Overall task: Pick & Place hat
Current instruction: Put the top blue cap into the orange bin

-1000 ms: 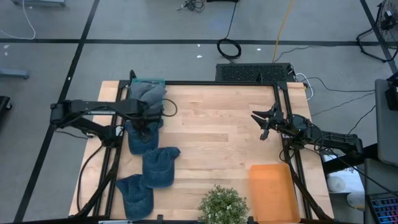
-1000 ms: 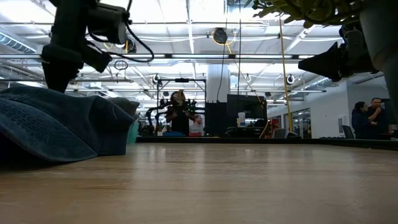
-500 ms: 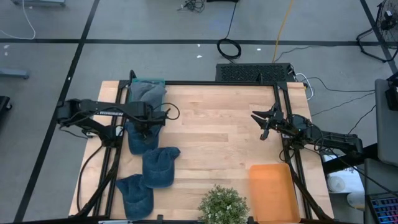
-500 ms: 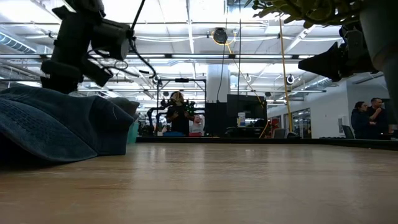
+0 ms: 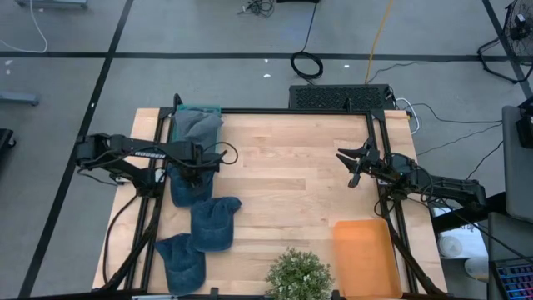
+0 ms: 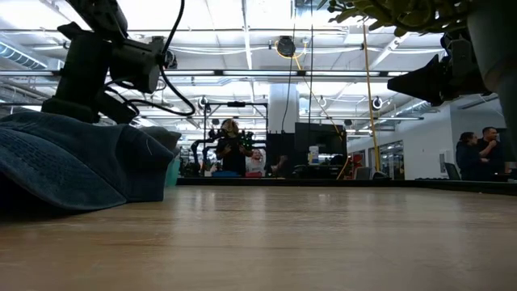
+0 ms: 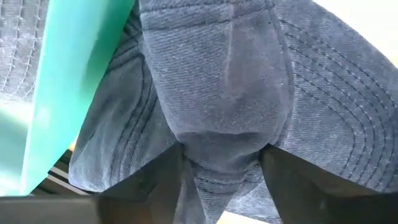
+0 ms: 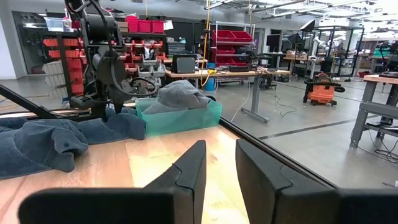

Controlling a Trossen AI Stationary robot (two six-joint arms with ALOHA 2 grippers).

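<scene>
Several blue denim hats lie along the table's left side: one (image 5: 190, 185) just near of a teal bin (image 5: 197, 110) holding grey hats, two more (image 5: 215, 222) (image 5: 181, 262) nearer. My left gripper (image 5: 202, 163) is low over the first hat (image 7: 217, 87), open, with a ridge of its crown between the fingers. In the low view that gripper's tips are hidden behind the hat pile (image 6: 73, 158). My right gripper (image 5: 353, 163) hangs open above the table's right side, away from the hats. My left gripper comes from above, pointing down, onto the crown of the hat beside the bin. A raised fold of the crown (image 7: 225, 158) stands between the open fingers (image 7: 155, 186), which touch the cloth on both sides. The hat lies flat on the table, not lifted.
An orange tray (image 5: 366, 257) sits at the near right, a potted plant (image 5: 298, 275) at the near edge. The teal bin's wall (image 7: 74, 93) is close beside my left fingers. Bare wood (image 5: 283, 167) lies between the arms. People stand far off in the room.
My left gripper has come down onto the hat beside the bin and shifted slightly toward the near edge, tipping as it sank. The hats and my right arm have stayed where they were.
</scene>
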